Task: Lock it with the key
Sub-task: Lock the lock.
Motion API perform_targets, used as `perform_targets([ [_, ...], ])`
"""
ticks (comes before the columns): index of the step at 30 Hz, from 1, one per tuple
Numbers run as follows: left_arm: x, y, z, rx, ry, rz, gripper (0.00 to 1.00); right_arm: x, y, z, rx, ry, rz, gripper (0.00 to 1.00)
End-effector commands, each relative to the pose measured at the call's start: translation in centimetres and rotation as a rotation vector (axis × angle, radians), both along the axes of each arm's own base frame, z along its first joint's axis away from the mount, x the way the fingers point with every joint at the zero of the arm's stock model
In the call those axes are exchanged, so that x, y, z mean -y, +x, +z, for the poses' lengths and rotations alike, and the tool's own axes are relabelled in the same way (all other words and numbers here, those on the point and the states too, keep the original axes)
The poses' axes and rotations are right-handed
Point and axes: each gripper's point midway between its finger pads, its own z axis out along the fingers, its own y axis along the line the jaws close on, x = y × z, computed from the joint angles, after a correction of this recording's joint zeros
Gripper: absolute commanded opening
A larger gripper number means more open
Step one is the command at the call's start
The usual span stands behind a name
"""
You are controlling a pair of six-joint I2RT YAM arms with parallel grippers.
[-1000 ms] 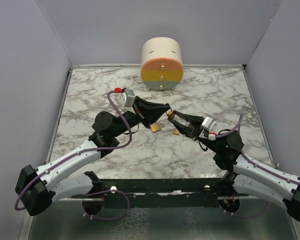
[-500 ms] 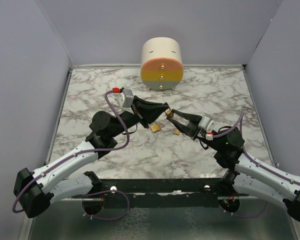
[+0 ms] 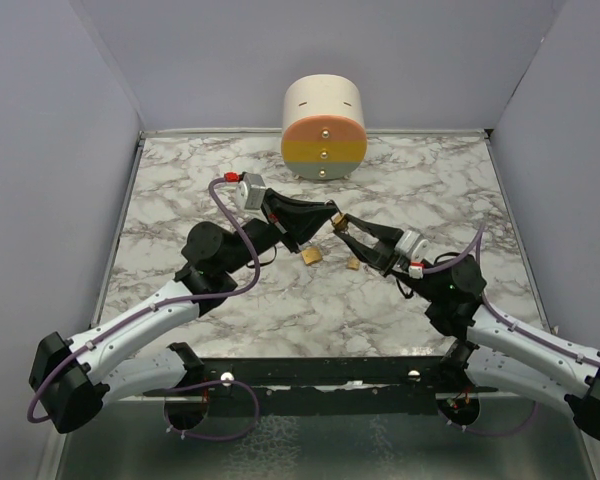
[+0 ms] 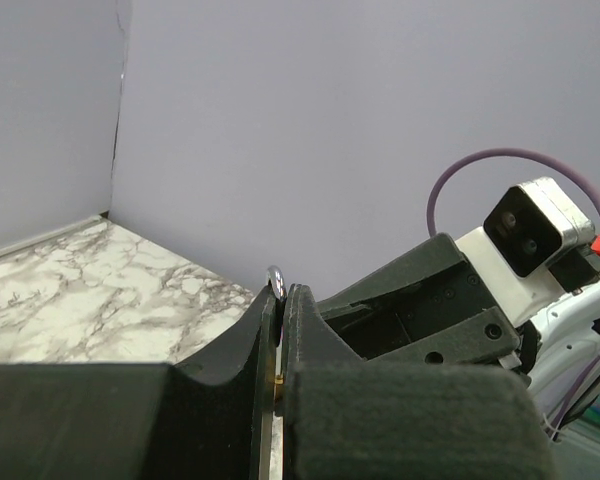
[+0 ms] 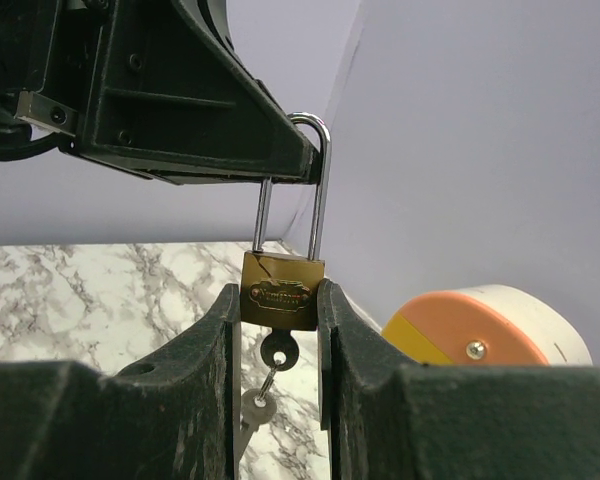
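A brass padlock (image 5: 283, 290) hangs in the air between both arms, above the middle of the marble table (image 3: 180, 190). My right gripper (image 5: 277, 297) is shut on its body, one finger on each side. Its steel shackle (image 5: 321, 180) rises into my left gripper (image 4: 282, 296), which is shut on it; only the shackle's top (image 4: 276, 277) peeks above those fingers. A dark key (image 5: 278, 351) sits in the keyhole under the body, with a ring and a second key (image 5: 254, 408) dangling below. From above, the padlock (image 3: 338, 224) is where the two grippers meet.
Two small brass pieces (image 3: 311, 256) (image 3: 352, 264) lie on the table under the grippers. A cream cylinder with orange and yellow bands (image 3: 323, 127) stands at the back wall. Grey walls close in the left, right and far sides.
Both wrists have shifted slightly while holding the padlock, which stays at nearly the same spot. Neither grip has changed.
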Motion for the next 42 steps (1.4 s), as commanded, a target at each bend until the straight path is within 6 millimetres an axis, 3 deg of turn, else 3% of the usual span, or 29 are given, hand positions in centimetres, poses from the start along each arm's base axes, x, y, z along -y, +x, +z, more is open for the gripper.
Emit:
perform_targets([
  [1,1.2,-2.5,-0.4,-0.054,-0.030,-0.135,0.00,-0.1,0.6,-0.3,-0.011,0.025,-0.034,0.01],
  [11,1.4,-2.2,-2.0,-0.088,-0.015,-0.132,0.00,0.6,0.6,0.8,-0.015,0.086,-0.049,0.01],
  [21,1.7,-2.2,-4.6,-0.093,0.040,-0.138,0.00,1.8,-1.6,5.0,0.010,0.193,0.021,0.01],
  [27,2.1,-2.3,-5.6,-0.116,0.059,-0.158,0.00,2.0,-2.2,6.1,0.017,0.223,0.046,0.01],
  [42,3.3,-2.0,-8.1,-0.182,0.080,-0.138,0.00,2.1,-0.8,8.0,0.034,0.308,-0.029,0.01],
])
